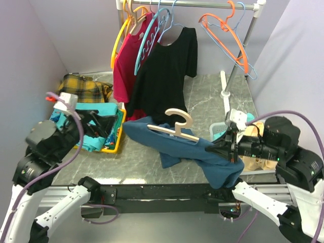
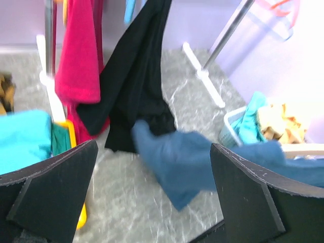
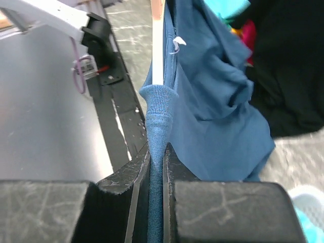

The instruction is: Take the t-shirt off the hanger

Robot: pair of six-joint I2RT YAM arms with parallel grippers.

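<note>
Now, right gripper (image 3: pixel 156 152): jaws pinching blue t-shirt (image 3: pixel 212 101)
left gripper (image 2: pixel 152 187): jaws spread, empty
hanger (image 1: pixel 177 127): mid-frame, partly in t-shirt

On its folded arm at the left side, the left gripper (image 1: pixel 107 124) stands spread wide, holding nothing and pointing toward the middle, while the right gripper (image 3: pixel 157 164), reaching in from the right, is pinched tight on a fold of the blue t-shirt (image 3: pixel 212 116).
</note>
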